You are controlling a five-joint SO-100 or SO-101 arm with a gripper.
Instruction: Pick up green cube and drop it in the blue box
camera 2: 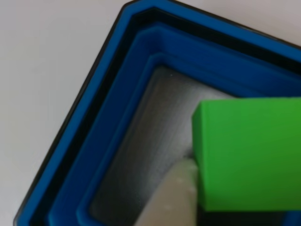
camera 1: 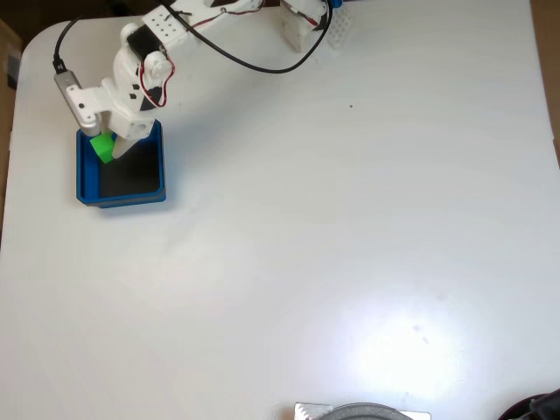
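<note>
Fingers [camera 1: 112,144] pinch smooth green cube [camera 1: 102,146] above blue box [camera 1: 131,198], thick stepped walls, matte dark floor.

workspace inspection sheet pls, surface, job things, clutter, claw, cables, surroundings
surface: white table with rounded corner, bare across most of its top, glare patch near the bottom edge
job's things: green cube held over the top left of the blue box; in the other view the cube sits above the box's dark floor, blue wall stepped
clutter: small dark speck on the table
claw: white, shut on the green cube, one finger beside it
cables: black cable looping from the arm, red and white wires on the wrist
surroundings: round grey object at the bottom edge, brown floor past the left edge
</note>
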